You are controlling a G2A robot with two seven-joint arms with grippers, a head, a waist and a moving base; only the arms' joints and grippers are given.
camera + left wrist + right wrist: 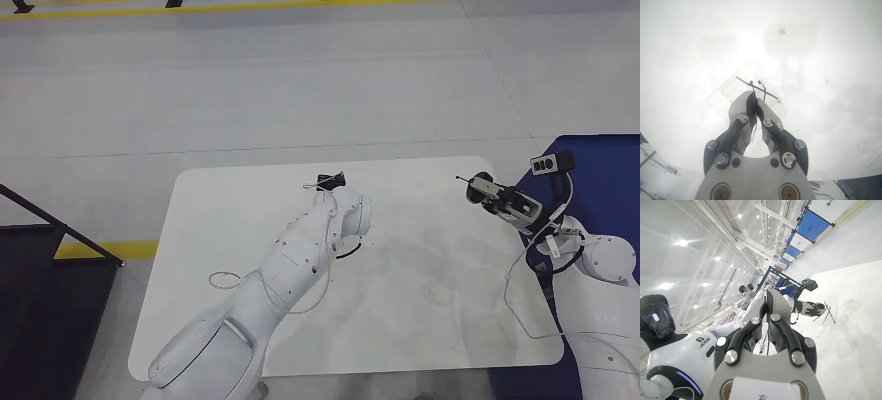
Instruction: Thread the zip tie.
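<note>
My left gripper (755, 96) is shut on a thin black zip tie (754, 132), whose strap runs down between the fingers. It hovers over a clear tray (719, 94) at the far middle of the white table (420, 300). Two more black zip ties (770, 94) lie crossed on that tray, just past the fingertips. My right gripper (766, 292) is held above the table's far right corner, shut on a second zip tie (768, 340). In the top view the left gripper (330, 182) and right gripper (470, 187) are well apart.
The table's near and middle parts hold nothing but loose white cables (225, 280) along the left arm. A black frame (60, 230) stands off the left edge. Blue flooring (610, 170) lies beyond the right edge.
</note>
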